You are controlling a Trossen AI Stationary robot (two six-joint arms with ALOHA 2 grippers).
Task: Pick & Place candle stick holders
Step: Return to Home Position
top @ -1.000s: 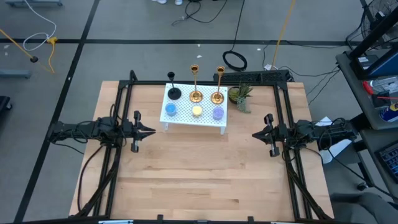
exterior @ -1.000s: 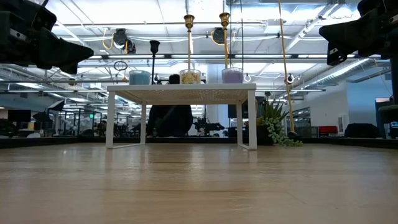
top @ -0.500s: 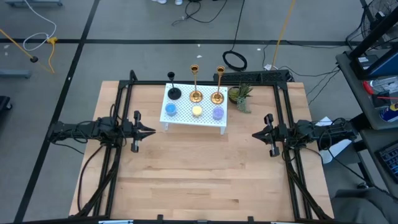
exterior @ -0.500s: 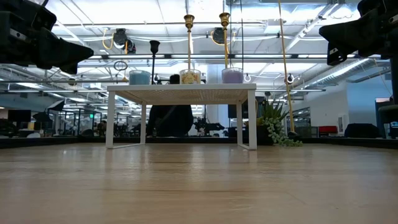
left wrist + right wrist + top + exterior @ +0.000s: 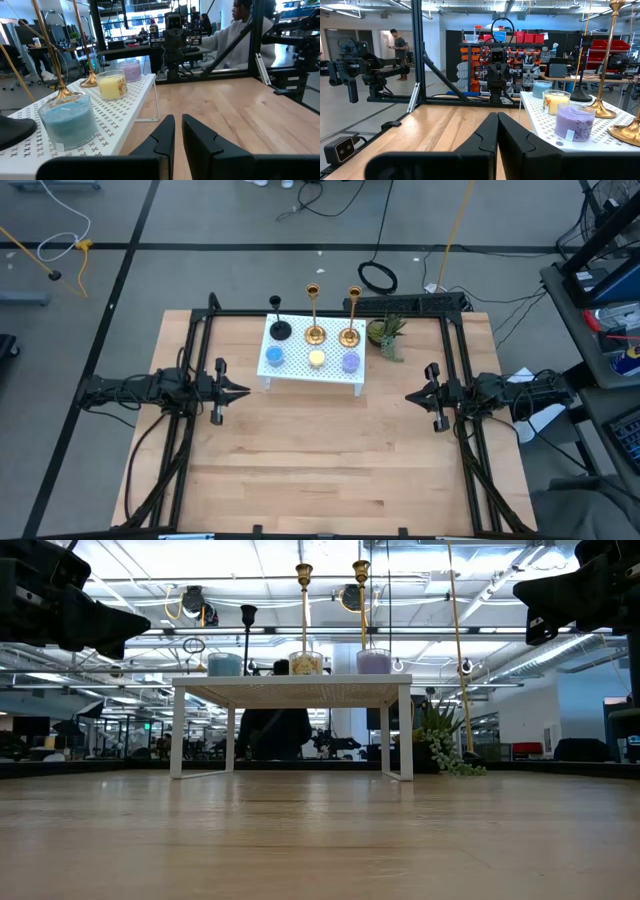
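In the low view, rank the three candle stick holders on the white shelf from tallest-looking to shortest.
Gold holder behind violet candle and gold holder behind yellow candle: too alike to rank.
Then black holder, clearly shortest.

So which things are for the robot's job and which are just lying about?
Job: short black candle stick holder; two tall shiny gold candle stick holders; white perforated shelf; left gripper, right gripper, parked off to each side.
Lying about: blue glass candle; yellow glass candle; violet glass candle; green plant.
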